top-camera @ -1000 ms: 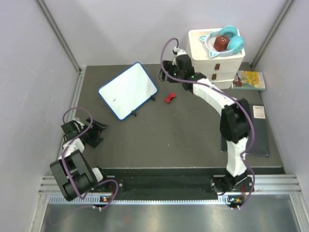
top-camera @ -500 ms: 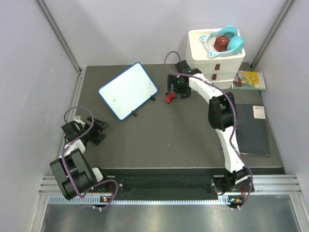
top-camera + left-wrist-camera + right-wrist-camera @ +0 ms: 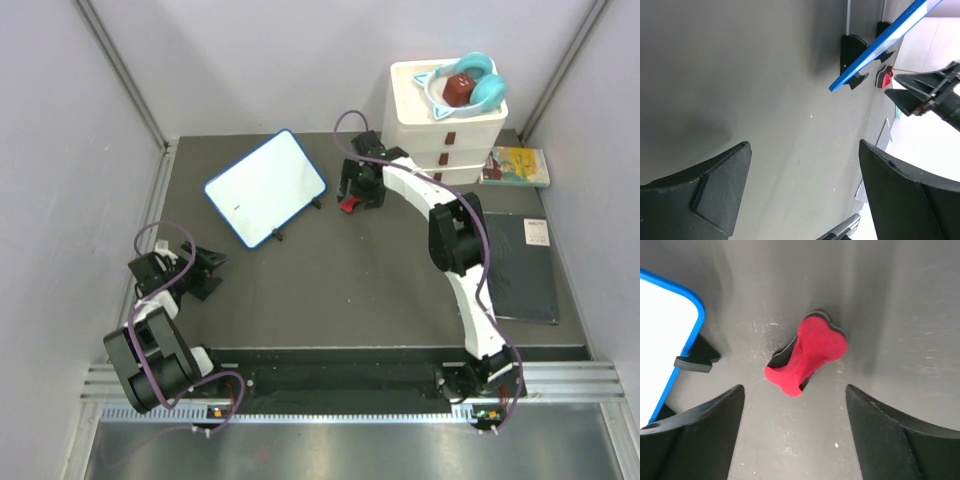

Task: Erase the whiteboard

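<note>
The whiteboard [image 3: 266, 188] with a thin blue frame stands tilted on black feet at the back left of the table; a small black mark sits near its left edge. It also shows in the right wrist view [image 3: 662, 345] and edge-on in the left wrist view [image 3: 880, 45]. A red bone-shaped eraser [image 3: 349, 204] lies on the table right of the board, also in the right wrist view [image 3: 807, 355]. My right gripper [image 3: 356, 190] is open just above the eraser, fingers either side [image 3: 795, 405]. My left gripper [image 3: 205, 272] is open and empty near the left edge.
A white drawer unit [image 3: 447, 125] with teal headphones [image 3: 470, 82] on top stands at the back right. A booklet [image 3: 516, 166] lies beside it. A flat black pad [image 3: 522, 265] lies at the right. Grey walls enclose the table.
My right gripper moved down and slightly toward the front, over the red eraser. The left arm has hardly moved.
</note>
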